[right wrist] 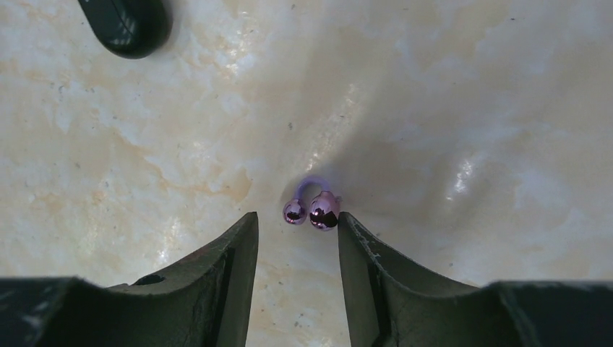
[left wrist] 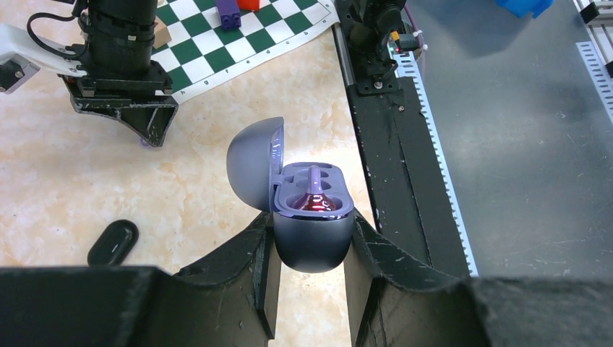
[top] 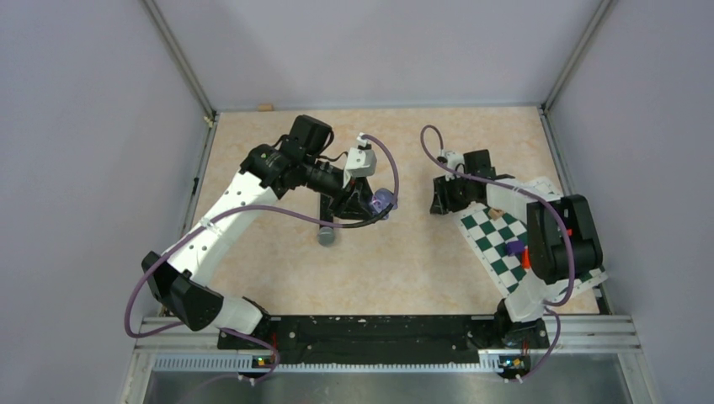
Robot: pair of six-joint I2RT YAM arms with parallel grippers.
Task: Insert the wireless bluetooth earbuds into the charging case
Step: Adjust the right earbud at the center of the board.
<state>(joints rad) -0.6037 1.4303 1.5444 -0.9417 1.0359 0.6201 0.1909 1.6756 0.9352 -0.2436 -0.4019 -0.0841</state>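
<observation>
Purple and glossy, the loose earbud lies on the marbled table, a short curved stem joining its two shiny balls. The right gripper hangs low over it with its jaws parted. The earbud sits at the mouth of the gap between the tips. Its larger ball is just beside the right-hand finger, and a clear strip of table separates its smaller ball from the other finger, so nothing is pinched. A black oval thing lies on the table well apart from it, at the far corner of the right wrist view. The left gripper is clamped on the case, one finger pressed to each side of its rounded grey-blue body. The case stands upright with its lid swung open to one side. A seated earbud rests in the nearer cavity, dark red and glossy at its base with a purple stem standing up, and the cavity behind it shows only bare plastic. From above, the case hangs near the middle of the table, and the right gripper is close beside it with a strip of table between them. A green-and-white checkered mat lies under the right arm and carries a purple block and a red block.
</observation>
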